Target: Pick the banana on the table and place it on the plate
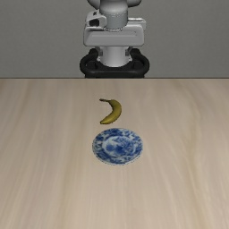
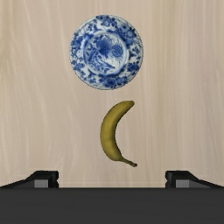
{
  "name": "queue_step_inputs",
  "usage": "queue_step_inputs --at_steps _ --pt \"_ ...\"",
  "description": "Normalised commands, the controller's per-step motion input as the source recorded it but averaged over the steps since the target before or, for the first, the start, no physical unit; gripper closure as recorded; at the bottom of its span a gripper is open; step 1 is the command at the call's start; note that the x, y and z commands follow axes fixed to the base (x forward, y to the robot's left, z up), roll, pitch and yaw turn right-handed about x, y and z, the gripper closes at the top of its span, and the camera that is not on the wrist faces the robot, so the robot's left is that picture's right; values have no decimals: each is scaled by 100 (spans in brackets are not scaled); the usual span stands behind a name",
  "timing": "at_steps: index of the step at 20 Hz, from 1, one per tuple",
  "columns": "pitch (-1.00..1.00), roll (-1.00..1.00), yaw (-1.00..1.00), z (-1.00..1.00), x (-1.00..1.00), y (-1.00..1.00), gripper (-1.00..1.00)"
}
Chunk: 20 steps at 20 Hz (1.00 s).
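Count: one banana (image 1: 111, 111), one plate (image 1: 118, 146), one tool (image 2: 112, 178) with two fingers (image 2: 42, 178).

Banana: yellow, curved, lying flat on the light wooden desk (image 1: 45, 161). In the exterior view it sits between the robot's base (image 1: 114, 64) and the plate, its outward bow facing the exterior view's right. The dark stem end points toward the base; the other end points toward the plate. From the wrist, the banana (image 2: 115, 131) lies ahead of the fingers, roughly in line with the gap between them, stem end nearest the tool.

Plate: round, blue-and-white patterned, with nothing on it. It lies near the banana but apart from it, with a narrow strip of bare wood between the banana's tip and the rim. From the wrist, the plate (image 2: 106, 52) lies beyond the banana.

Tool: fingers spread wide, gripping nothing and touching neither item. It is held above the desk (image 2: 35, 114), looking down on it.

Edges and room: the desk's far edge runs along the grey wall, where the base stands. To the exterior view's left, right and near side the wood runs out of frame with no edge visible. Bare wood lies on every side of the banana and plate. The arm (image 1: 114, 31) rises over the base, well back from both.
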Motion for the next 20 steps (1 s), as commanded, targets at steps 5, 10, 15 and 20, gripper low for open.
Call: queue_step_inputs --at_steps 5,10,15,20 --pt "0 0 0 -80 0 20 -100" --pt "0 0 0 -100 0 0 -100" --pt "0 0 0 -100 0 0 -100" --pt "0 0 0 -100 0 0 -100"
